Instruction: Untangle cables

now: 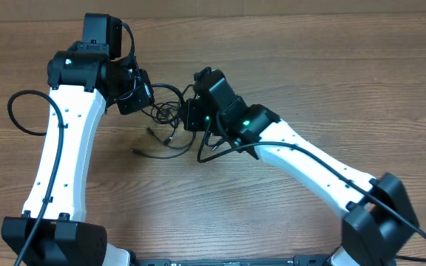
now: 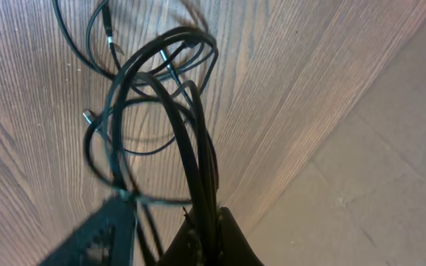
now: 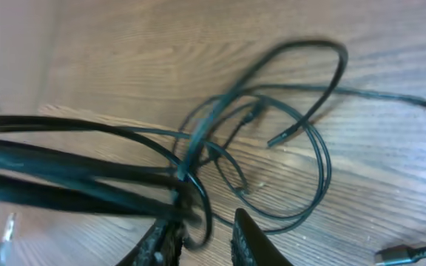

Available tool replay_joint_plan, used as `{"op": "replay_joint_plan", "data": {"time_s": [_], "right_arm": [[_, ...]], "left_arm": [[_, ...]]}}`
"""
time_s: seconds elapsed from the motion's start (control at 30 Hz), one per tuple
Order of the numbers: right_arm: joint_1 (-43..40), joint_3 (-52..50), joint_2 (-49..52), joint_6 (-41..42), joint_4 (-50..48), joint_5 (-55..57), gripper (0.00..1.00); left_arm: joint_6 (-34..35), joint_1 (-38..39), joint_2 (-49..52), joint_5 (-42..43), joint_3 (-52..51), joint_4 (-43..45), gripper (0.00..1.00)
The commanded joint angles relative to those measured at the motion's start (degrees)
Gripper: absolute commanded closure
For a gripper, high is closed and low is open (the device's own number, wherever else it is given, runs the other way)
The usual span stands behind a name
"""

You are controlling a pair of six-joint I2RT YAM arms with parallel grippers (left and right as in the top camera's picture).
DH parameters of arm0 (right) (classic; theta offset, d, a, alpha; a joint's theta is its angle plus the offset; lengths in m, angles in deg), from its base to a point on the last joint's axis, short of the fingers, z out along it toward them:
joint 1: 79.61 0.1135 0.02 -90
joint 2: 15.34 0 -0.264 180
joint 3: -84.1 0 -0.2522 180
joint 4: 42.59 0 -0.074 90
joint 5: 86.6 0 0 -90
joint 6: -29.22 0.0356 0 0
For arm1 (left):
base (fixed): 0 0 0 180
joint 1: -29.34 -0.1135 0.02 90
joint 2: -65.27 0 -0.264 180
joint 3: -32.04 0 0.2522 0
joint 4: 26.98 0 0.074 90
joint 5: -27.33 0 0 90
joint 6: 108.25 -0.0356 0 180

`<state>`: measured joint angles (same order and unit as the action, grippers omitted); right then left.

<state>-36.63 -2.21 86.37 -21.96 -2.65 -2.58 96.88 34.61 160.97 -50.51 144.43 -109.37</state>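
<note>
Cables (image 1: 166, 118) in left pincer (image 2: 165, 230), apparently; near right pincer (image 3: 202, 238).

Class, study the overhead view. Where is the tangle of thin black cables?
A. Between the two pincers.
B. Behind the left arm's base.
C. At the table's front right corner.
A: the cables bunch on the table between the left pincer and the right pincer.

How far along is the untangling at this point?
Done: nothing visibly; the cables lie as one overlapping knot of loops. In hand: left gripper is shut on several strands, right gripper has jaws apart around others. Left: pulling every cord free and apart.
</note>
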Motion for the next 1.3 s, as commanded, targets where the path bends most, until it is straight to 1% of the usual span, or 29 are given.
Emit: {"op": "replay_joint_plan", "data": {"time_s": [0.0,0.2,0.23,0.27,0.3,0.37,0.47,0.53,0.63,0.73,0.8,0.87,0.93,1.0,1.13,1.27], "right_arm": [[1.1,0.0,2.4,0.8,-0.4,-0.1,0.81],[1.8,0.0,3.0,0.8,-0.4,0.0,0.81],[1.8,0.0,3.0,0.8,-0.4,-0.1,0.81],[1.8,0.0,3.0,0.0,-0.3,-0.7,0.78],[1.8,0.0,3.0,-1.6,-0.3,-1.9,0.74],[1.8,0.0,3.0,-4.5,0.3,-3.8,0.69],[0.9,0.0,3.0,-8.3,2.5,-8.3,0.68],[-0.2,0.0,2.9,-12.7,2.8,-14.8,0.67],[-1.2,0.0,2.9,-16.4,2.6,-20.5,0.65],[-1.2,0.0,2.9,-16.3,1.4,-20.5,0.65],[-1.1,0.0,2.9,-14.1,0.0,-19.3,0.66],[-0.9,0.0,3.2,-7.1,-2.6,-14.4,0.79],[-0.2,0.0,4.0,-5.4,-4.8,-12.2,0.86],[0.4,0.0,5.1,-4.0,-5.5,-10.3,0.87],[0.6,-0.1,6.1,-3.7,-5.6,-8.0,0.88],[0.6,-0.1,6.7,-3.7,-5.6,-7.1,0.84]], "left_arm": [[1.0,0.0,-0.3,-0.8,0.9,-0.2,0.96],[1.0,0.0,-0.3,-0.7,0.9,-0.6,0.96],[1.0,0.0,-0.3,-0.7,0.9,-0.6,0.96],[1.0,0.0,-0.3,-0.8,0.9,-0.6,0.96],[1.0,0.0,-0.3,-0.8,0.9,-0.6,0.96],[1.0,0.0,-0.3,-0.8,0.9,-0.5,0.96],[1.0,0.0,-0.3,-1.9,0.9,-0.6,0.96],[1.0,0.0,-0.3,-2.1,1.0,-0.5,0.96],[1.1,0.0,-0.3,-2.1,0.9,-0.4,0.96],[1.0,0.0,-0.3,-2.1,0.9,-0.4,0.96],[1.0,0.0,-0.3,-2.0,0.9,-0.6,0.96],[1.0,0.0,-0.3,-2.0,0.9,-1.1,0.96],[1.0,0.0,-0.3,-2.0,0.9,-1.3,0.96],[1.0,0.0,-0.3,-2.1,0.9,-1.5,0.96],[1.0,0.0,-0.3,-2.1,0.9,-1.9,0.96],[1.0,0.0,-0.3,-1.8,0.9,-1.9,0.96]]}}
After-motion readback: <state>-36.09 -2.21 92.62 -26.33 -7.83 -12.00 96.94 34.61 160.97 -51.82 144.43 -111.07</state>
